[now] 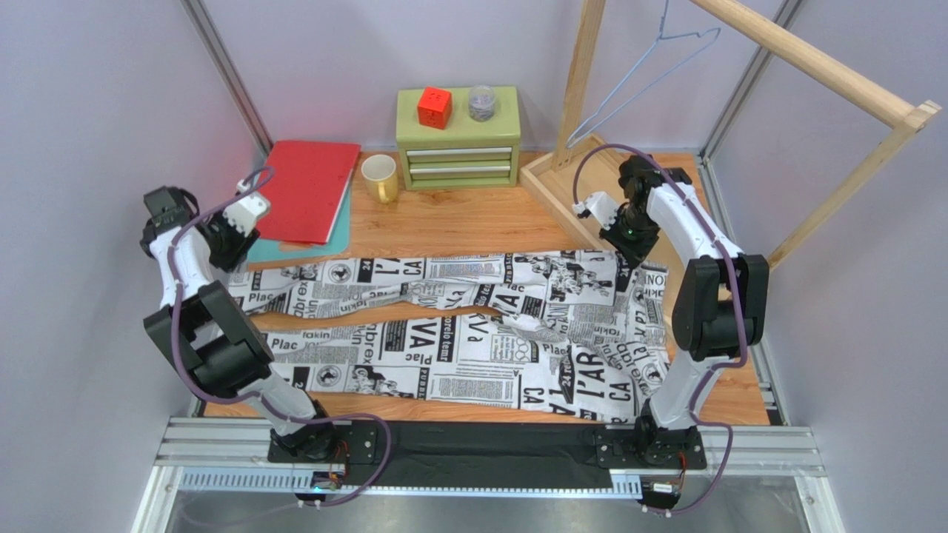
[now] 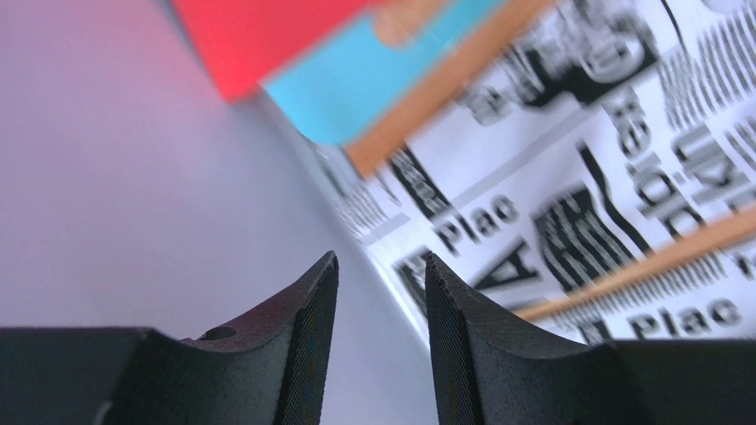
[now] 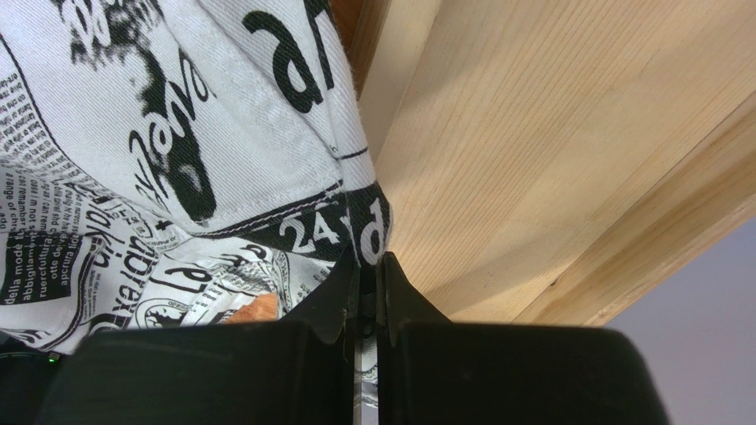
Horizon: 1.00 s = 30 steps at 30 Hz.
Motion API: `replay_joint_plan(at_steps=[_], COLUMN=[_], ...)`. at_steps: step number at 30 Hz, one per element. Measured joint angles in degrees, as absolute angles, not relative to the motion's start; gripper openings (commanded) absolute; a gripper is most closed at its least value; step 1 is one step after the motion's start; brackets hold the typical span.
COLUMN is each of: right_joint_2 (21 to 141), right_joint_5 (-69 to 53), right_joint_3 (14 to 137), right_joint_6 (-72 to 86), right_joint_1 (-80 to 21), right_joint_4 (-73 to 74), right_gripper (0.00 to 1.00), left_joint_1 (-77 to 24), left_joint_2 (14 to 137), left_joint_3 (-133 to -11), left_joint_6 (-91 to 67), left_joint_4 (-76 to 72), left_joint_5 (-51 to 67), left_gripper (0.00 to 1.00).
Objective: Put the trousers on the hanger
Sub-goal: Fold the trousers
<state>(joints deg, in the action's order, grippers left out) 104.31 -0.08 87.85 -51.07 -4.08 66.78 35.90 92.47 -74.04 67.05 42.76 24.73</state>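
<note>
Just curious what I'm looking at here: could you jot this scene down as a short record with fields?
trousers: newspaper-print, spread out across the table
hanger: wire, hanging on the wooden rack, nothing on it
left gripper: open, holding nothing
right gripper: shut on the trousers' edge, beside the rack
also on table: red folder, yellow mug, green drawer box

The trousers (image 1: pixel 467 322) were white, printed all over with black newspaper text and headlines. The hanger (image 1: pixel 642 80) was pale blue-grey. The tabletop (image 1: pixel 467 222) was warm brown wood, the rack (image 1: pixel 823 64) paler wood. The folder (image 1: pixel 306 189) was red, the sheet (image 1: pixel 262 251) under it teal, the mug (image 1: pixel 381 178) yellow, the drawer box (image 1: pixel 458 136) green, the cube (image 1: pixel 434 108) red.
</note>
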Motion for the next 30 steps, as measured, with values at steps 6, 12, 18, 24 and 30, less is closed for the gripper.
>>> replay_joint_plan(at_steps=[6,12,18,24,30], right_joint_2=[104.8,104.8,105.1,105.2,105.4], right_joint_5=[0.2,0.6,0.8,1.5,1.9], right_joint_3=[88.2,88.2,88.9,89.3,89.3], right_joint_6=[-51.1,-51.1,-51.4,-52.4,-53.2], right_joint_1=[-4.2,-4.5,-4.5,-4.7,-4.7], right_joint_4=[66.8,66.9,67.2,67.3,67.3], right_gripper=[0.00,0.00,0.00,0.00,0.00], left_joint_1=[29.9,27.0,24.2,24.0,23.3], left_joint_2=[104.5,116.3,116.7,116.7,115.0], left_joint_3=[-88.0,-95.3,-90.3,-83.9,-81.0], left_joint_6=[64.7,64.7,65.8,67.3,67.3], left_joint_4=[43.4,49.1,49.9,48.5,46.5], left_joint_5=[20.5,12.8,6.2,2.4,1.3], left_gripper=[0.45,0.49,0.46,0.45,0.03])
